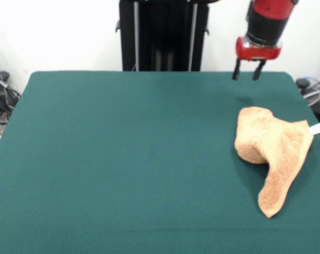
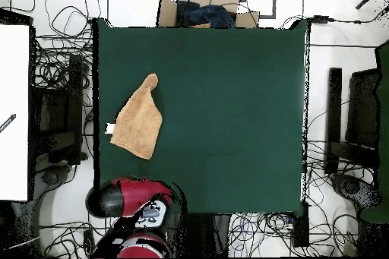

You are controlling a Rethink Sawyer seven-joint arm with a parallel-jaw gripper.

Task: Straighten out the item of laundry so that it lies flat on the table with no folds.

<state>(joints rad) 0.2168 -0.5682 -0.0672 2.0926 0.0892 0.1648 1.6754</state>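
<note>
The orange-tan towel (image 1: 273, 153) lies bunched and folded at the right side of the green table (image 1: 128, 159) in the front view, narrowing to a point toward the near edge. Its white tag (image 1: 316, 128) sticks out at the table's right edge. In the overhead view the towel (image 2: 138, 119) lies near the table's (image 2: 228, 112) left edge with the tag (image 2: 110, 128) beside it. My gripper (image 1: 248, 74) hangs above the far right edge of the table, well behind the towel, apart from it. Its two fingers are spread and hold nothing. In the overhead view the arm (image 2: 133, 199) reaches in over the table's bottom-left corner.
The black pedestal (image 1: 164, 34) stands behind the table's far edge. Cables lie on the floor at both sides (image 1: 1, 95). A cardboard box with dark cloth (image 2: 205, 9) stands past the table's top edge in the overhead view.
</note>
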